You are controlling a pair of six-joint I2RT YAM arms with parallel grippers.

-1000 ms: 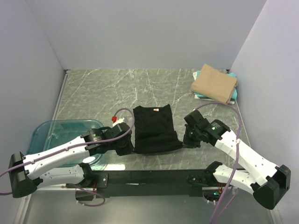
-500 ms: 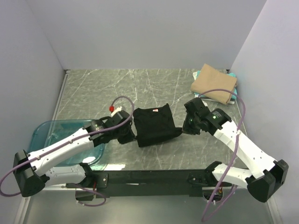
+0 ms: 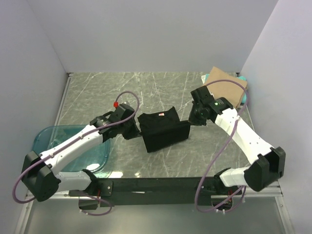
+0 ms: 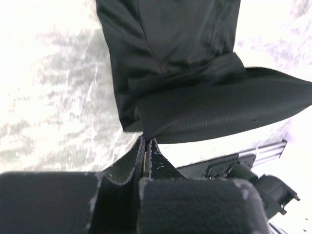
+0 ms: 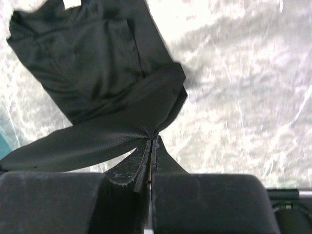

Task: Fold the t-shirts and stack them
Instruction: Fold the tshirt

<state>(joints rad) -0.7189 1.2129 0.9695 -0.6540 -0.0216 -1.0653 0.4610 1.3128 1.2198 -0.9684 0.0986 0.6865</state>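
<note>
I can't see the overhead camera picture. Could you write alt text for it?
A two-armed robot pinches a black t-shirt in the middle of a grey marbled table, its left gripper at the shirt's left edge and its right gripper at the right edge. A folded tan t-shirt lies on a teal t-shirt at the far right; a blue tub sits near left.

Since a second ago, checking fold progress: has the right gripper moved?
Yes. The right gripper moved away from the near table edge, toward the tan t-shirt.

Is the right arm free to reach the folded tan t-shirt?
Probably not yet: the tan t-shirt lies close behind it, unobstructed, but the right gripper is shut on the black t-shirt.
</note>
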